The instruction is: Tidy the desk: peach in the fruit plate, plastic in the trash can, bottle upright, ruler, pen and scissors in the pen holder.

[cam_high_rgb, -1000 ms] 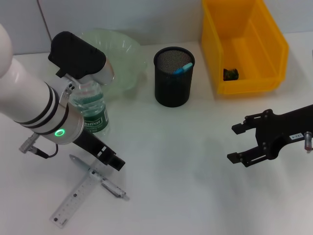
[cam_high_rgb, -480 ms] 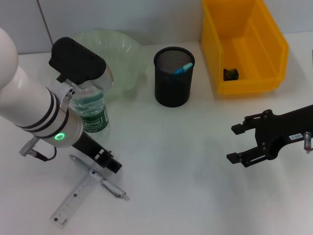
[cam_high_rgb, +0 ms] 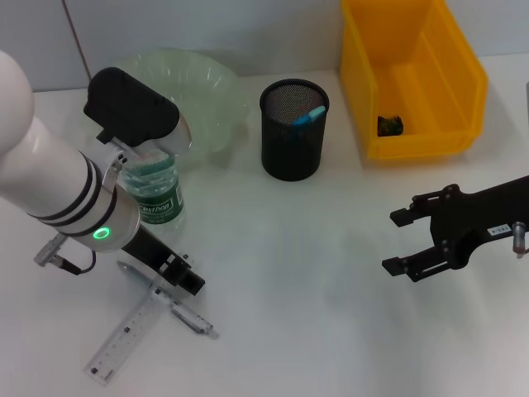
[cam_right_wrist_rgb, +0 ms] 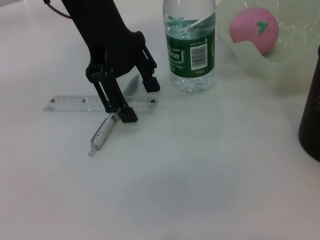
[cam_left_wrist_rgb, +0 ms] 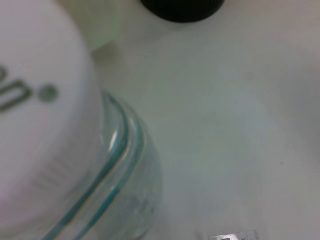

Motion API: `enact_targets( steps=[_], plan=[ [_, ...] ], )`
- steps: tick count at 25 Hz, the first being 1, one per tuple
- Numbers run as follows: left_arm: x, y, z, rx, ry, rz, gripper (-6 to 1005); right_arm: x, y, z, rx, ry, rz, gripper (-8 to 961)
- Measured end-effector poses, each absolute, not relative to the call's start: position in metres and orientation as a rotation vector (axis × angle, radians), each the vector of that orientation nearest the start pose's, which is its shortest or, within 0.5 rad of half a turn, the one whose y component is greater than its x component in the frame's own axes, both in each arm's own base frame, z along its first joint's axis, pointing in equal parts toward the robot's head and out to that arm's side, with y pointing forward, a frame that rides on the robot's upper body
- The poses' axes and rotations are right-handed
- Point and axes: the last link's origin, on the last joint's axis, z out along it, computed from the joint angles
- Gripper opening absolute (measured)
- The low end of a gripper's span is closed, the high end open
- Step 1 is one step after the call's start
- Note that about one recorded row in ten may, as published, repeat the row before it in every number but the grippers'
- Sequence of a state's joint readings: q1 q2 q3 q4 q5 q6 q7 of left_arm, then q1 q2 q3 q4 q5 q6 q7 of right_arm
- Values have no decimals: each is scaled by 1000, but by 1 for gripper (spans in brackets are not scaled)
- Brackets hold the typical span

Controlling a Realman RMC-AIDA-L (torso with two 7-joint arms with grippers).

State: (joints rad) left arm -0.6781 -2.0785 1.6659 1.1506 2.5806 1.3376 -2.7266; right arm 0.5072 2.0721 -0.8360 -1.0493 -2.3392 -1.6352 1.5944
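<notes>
A: Where do we stand in the tidying?

B: We judge the pen step is in hand. Our left tool point(cam_right_wrist_rgb: 131, 95) hangs low over the pen point(cam_high_rgb: 168, 299) and the ruler point(cam_high_rgb: 131, 331), which lie crossed on the worktop point(cam_high_rgb: 331, 306) at about seven o'clock in the head view. Its fingers stand apart with nothing between them, one tip down beside the pen where it crosses the ruler.

A: And the rest?

B: The water bottle point(cam_high_rgb: 153, 186) is upright already, at about nine o'clock, close behind that tool. The peach point(cam_right_wrist_rgb: 254, 30) sits in the fruit plate point(cam_high_rgb: 216, 99). The pen holder point(cam_high_rgb: 293, 130) at twelve o'clock shows a blue tip inside. Something dark lies in the yellow bin point(cam_high_rgb: 413, 83) at one o'clock; we cannot tell what.

A: What does the next move call for?

B: In our view, a narrow pinch across a thin, round barrel that may roll, without dragging the flat, clear ruler under it. Then a lift to the holder's rim.

A: Materials?

B: The holder is black mesh and the plate is pale, fluted and translucent. The bottle is clear ribbed plastic with a green label.

A: The other arm?

B: Our right tool point(cam_high_rgb: 413, 244) waits at four o'clock, wide and empty.
</notes>
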Motion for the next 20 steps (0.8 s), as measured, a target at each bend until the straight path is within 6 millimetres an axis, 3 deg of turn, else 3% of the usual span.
enact_targets(
  steps=[20],
  plan=[
    [-182,355,-71,-2581,-842,646,797,261,333,33,-2884,498,42,823]
  ],
)
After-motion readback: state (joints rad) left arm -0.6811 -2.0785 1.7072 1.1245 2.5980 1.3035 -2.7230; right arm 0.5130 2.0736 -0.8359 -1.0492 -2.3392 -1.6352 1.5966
